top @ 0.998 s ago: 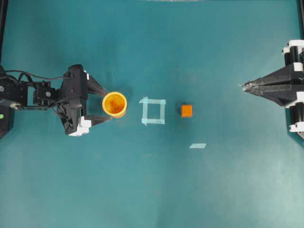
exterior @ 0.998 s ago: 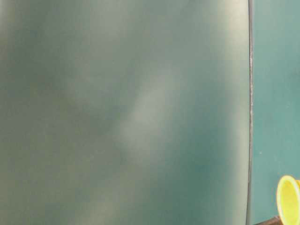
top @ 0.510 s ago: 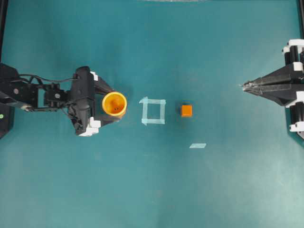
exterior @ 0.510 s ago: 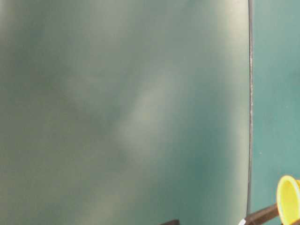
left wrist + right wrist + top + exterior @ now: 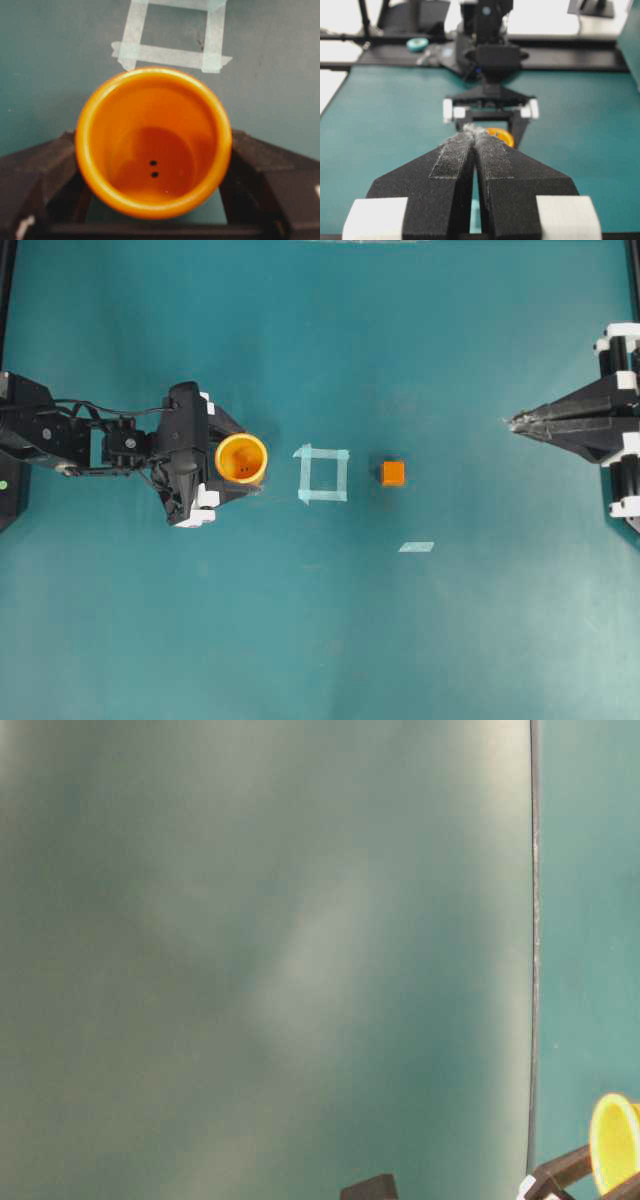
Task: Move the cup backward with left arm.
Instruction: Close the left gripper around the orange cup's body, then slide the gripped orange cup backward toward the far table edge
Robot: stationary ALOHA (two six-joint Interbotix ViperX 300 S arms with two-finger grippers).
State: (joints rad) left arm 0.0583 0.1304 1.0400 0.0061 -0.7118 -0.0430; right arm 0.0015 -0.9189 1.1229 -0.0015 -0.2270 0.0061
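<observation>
Left tool (image 5: pixel 238 460) open w/ fingers astride cup (image 5: pixel 241 459); tape square (image 5: pixel 323 473), cube (image 5: pixel 393 473) beyond; right tool (image 5: pixel 514 423) closed.

bare mat (image 5: pixel 300 620) around cup (image 5: pixel 241 459), cube (image 5: pixel 393 473) well apart

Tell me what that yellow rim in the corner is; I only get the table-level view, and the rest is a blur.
Observer: It is the cup, standing upright; from overhead it looks orange and empty inside.
Operator: And the dark bars beside it?
Observer: Those are the fingers of the left gripper, one on each side of the cup. Whether they press it yet, I cannot tell.
Operator: Is anything else out there?
Observer: A tape square lies right next to the cup, with a small orange cube beyond it.
</observation>
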